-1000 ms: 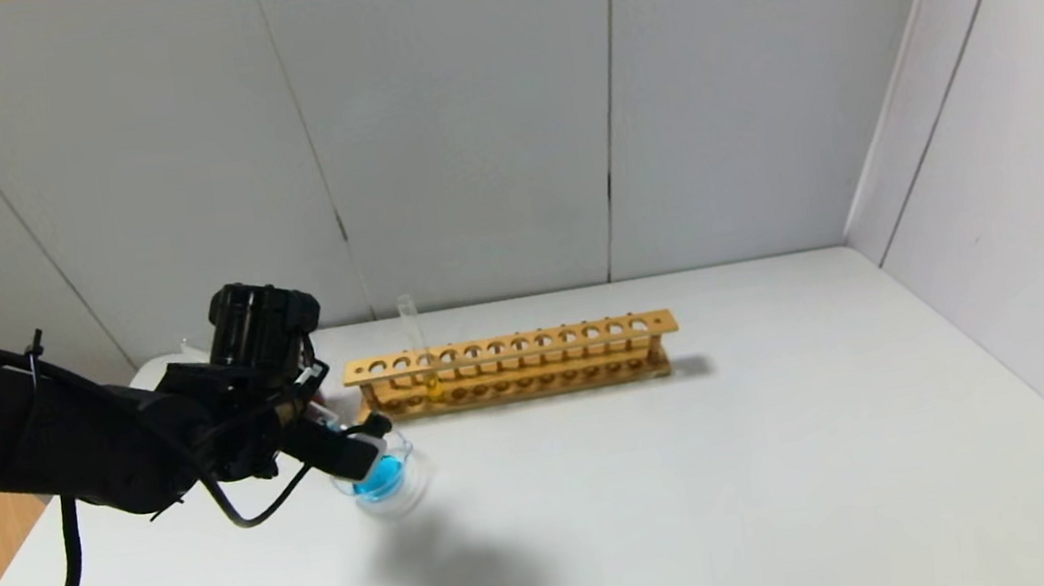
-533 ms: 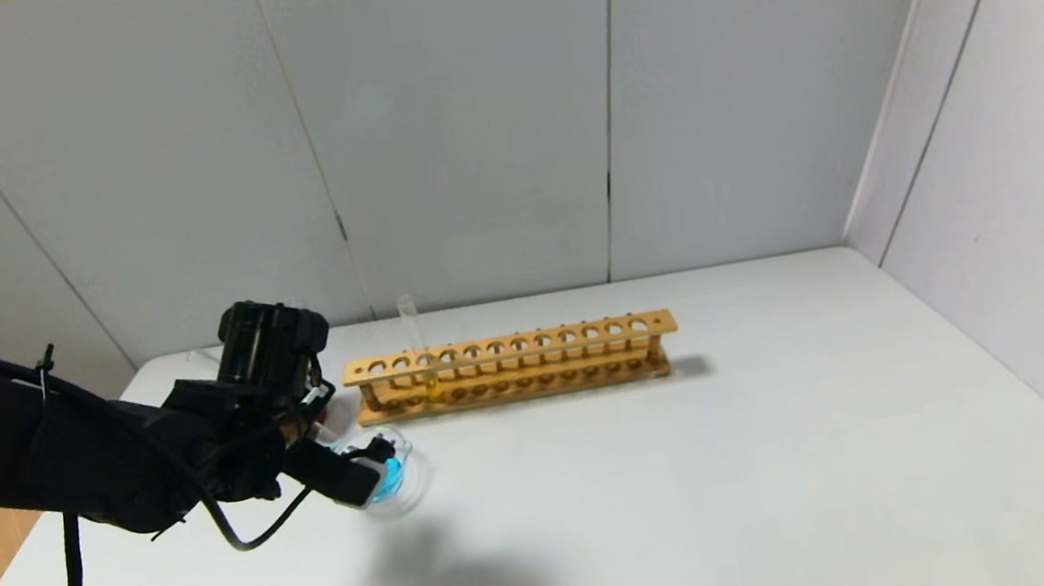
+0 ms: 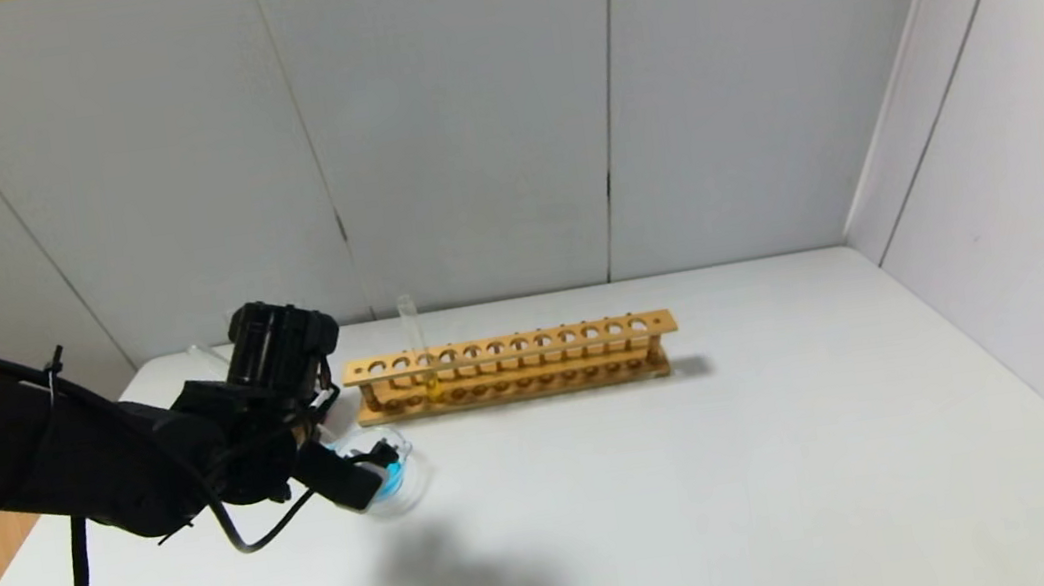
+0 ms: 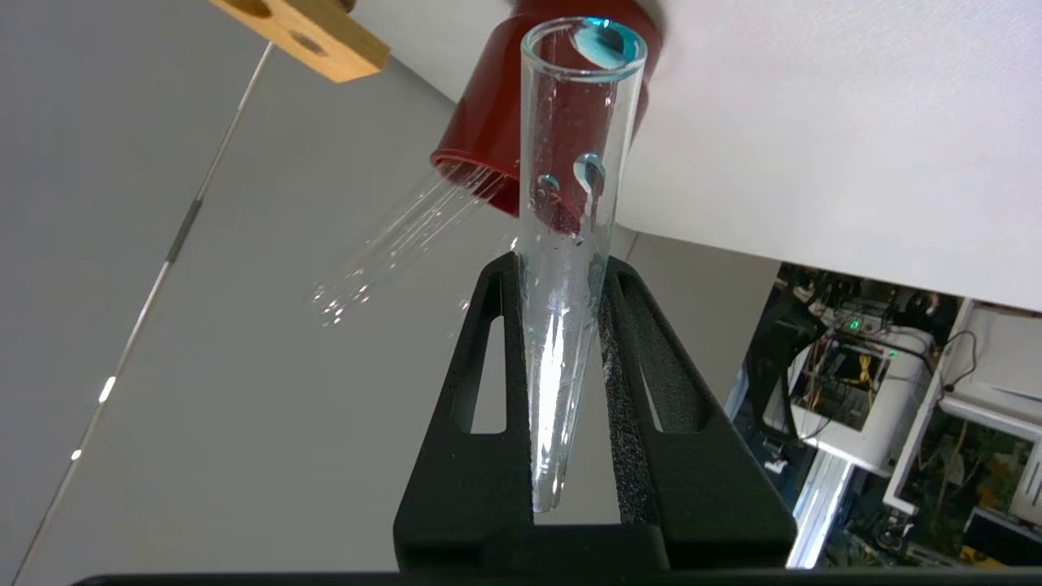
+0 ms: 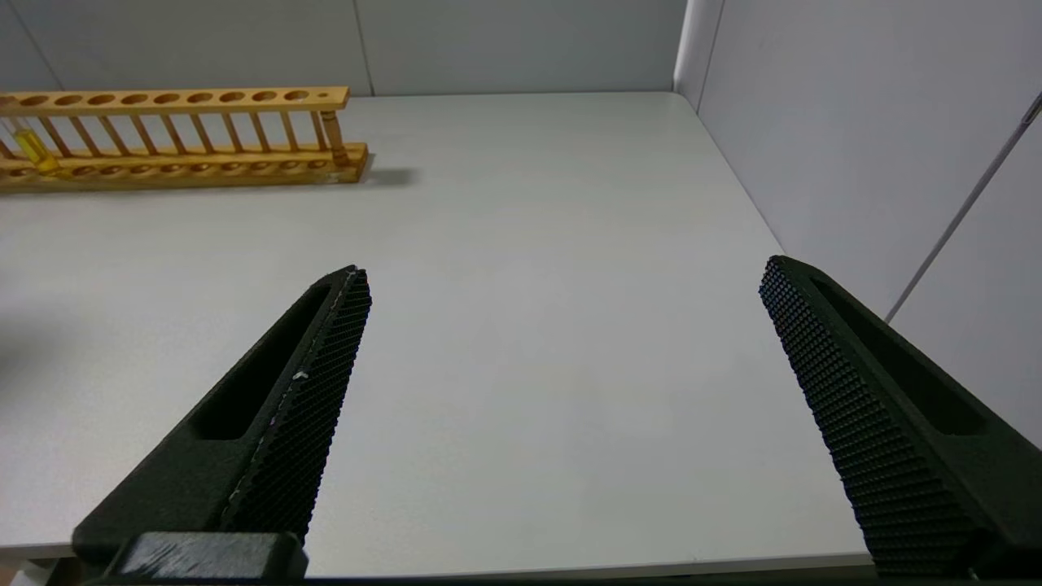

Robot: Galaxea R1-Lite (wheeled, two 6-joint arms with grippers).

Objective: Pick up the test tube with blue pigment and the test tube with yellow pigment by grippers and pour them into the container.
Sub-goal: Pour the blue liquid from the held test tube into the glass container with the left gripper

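Left gripper: clenched on test tube with blue pigment, tipped over container, frame left | Right gripper: jaws released, idle

Head view: high, facing forward and down, far enough to take whole white table and wall panels. Left wrist view: close along its fingers, rolled over, table overhead. Right wrist view: low, near tabletop, facing forward. Shared by all three: wooden rack.
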